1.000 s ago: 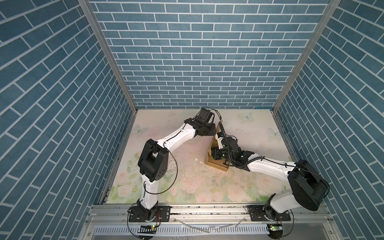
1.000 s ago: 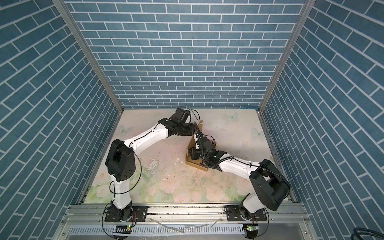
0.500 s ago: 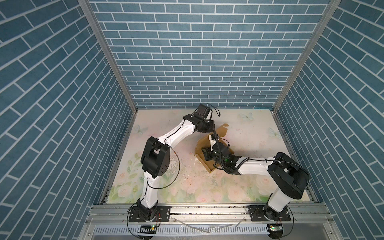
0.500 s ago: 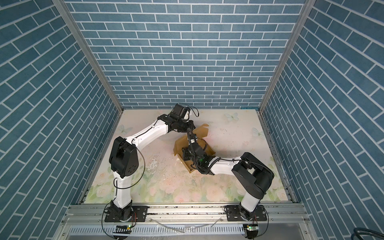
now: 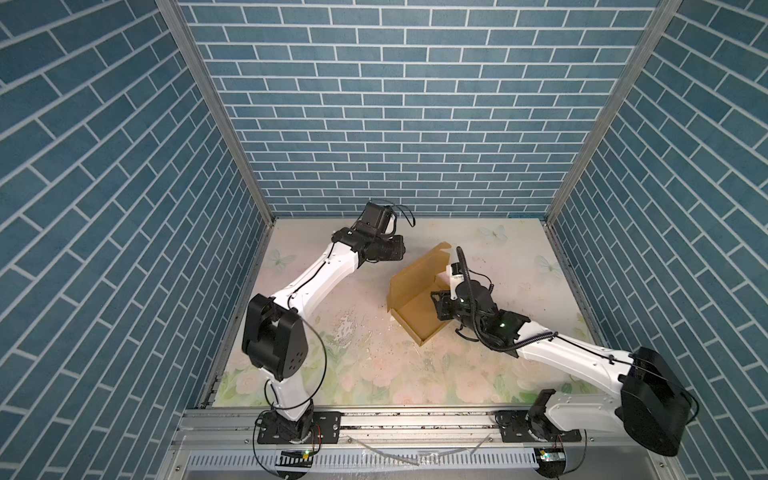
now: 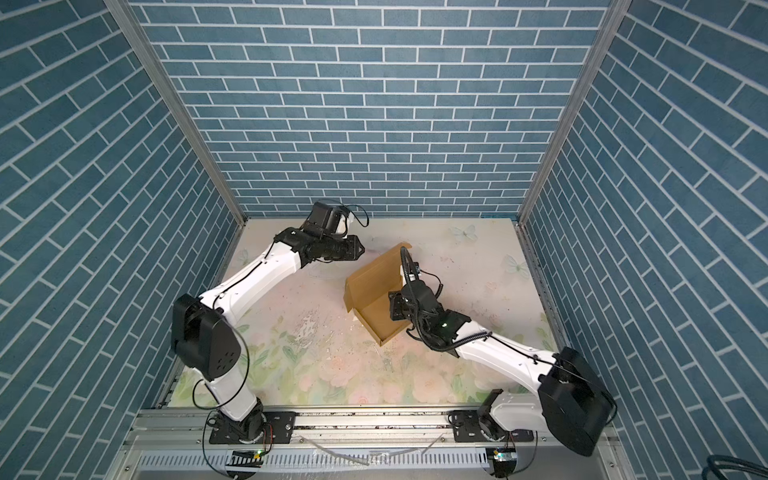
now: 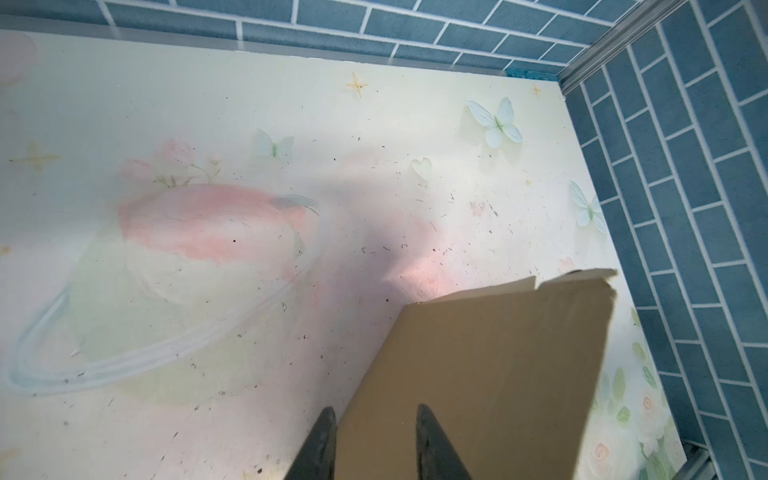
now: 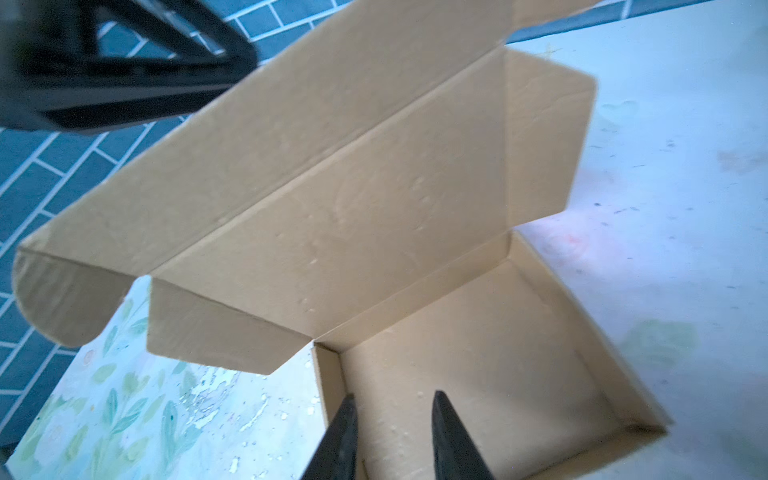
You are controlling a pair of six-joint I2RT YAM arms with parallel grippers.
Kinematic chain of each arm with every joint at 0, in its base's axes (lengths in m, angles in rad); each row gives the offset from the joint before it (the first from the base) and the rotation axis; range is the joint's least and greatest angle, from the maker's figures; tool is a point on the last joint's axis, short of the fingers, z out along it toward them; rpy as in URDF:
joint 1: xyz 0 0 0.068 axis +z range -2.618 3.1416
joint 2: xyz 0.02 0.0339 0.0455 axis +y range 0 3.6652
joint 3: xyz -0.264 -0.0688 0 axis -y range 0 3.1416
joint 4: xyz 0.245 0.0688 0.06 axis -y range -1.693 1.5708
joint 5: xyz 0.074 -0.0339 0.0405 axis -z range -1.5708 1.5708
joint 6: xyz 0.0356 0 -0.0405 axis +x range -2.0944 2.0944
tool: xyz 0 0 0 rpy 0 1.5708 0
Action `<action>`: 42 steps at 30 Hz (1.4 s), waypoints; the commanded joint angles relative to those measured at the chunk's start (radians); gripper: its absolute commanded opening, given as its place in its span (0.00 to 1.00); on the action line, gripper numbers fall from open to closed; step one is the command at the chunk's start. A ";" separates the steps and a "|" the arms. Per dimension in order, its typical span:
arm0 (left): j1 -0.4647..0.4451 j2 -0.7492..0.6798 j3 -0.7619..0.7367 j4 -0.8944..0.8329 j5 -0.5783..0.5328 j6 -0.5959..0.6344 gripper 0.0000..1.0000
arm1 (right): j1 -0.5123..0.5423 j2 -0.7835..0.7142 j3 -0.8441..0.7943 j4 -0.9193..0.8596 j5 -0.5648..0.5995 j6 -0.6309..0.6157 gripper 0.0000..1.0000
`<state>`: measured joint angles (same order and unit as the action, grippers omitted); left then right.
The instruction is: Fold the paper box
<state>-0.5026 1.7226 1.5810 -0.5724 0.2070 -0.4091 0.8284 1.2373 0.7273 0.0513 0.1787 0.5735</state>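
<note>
Robot lab cell, brick-print walls (image 5: 374,104), floral tabletop (image 5: 374,365), aluminium rail (image 5: 415,422)

You had a floral mat (image 5: 374,365), scuffed and flecked with dark specks, printed with a ringed pink planet (image 7: 208,224) and pale butterflies (image 7: 496,122). Blue brick walls (image 5: 395,104) closed three sides, and a metal rail (image 5: 415,419) ran along the near edge.

Obstacle: paper box (image 5: 415,313), its lid (image 5: 419,268) raised between my left pincer (image 5: 400,252) and my right pincer (image 5: 437,306).
Free: box interior, open from above; bare table (image 5: 353,299) on its left.
Limits: brick walls (image 5: 395,124) on three sides.
</note>
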 commanded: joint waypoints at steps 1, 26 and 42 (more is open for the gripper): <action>-0.001 -0.069 -0.070 -0.041 -0.043 0.028 0.39 | -0.049 -0.039 -0.005 -0.169 -0.020 -0.087 0.32; -0.066 0.072 0.249 -0.359 0.074 0.449 0.66 | -0.190 -0.111 0.055 -0.324 -0.130 -0.207 0.35; -0.185 0.359 0.527 -0.529 -0.060 0.560 0.36 | -0.206 -0.233 0.005 -0.387 -0.088 -0.195 0.36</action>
<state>-0.6926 2.0758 2.0815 -1.0477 0.1734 0.1211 0.6289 1.0279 0.7563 -0.3080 0.0681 0.3946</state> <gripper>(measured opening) 0.376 0.355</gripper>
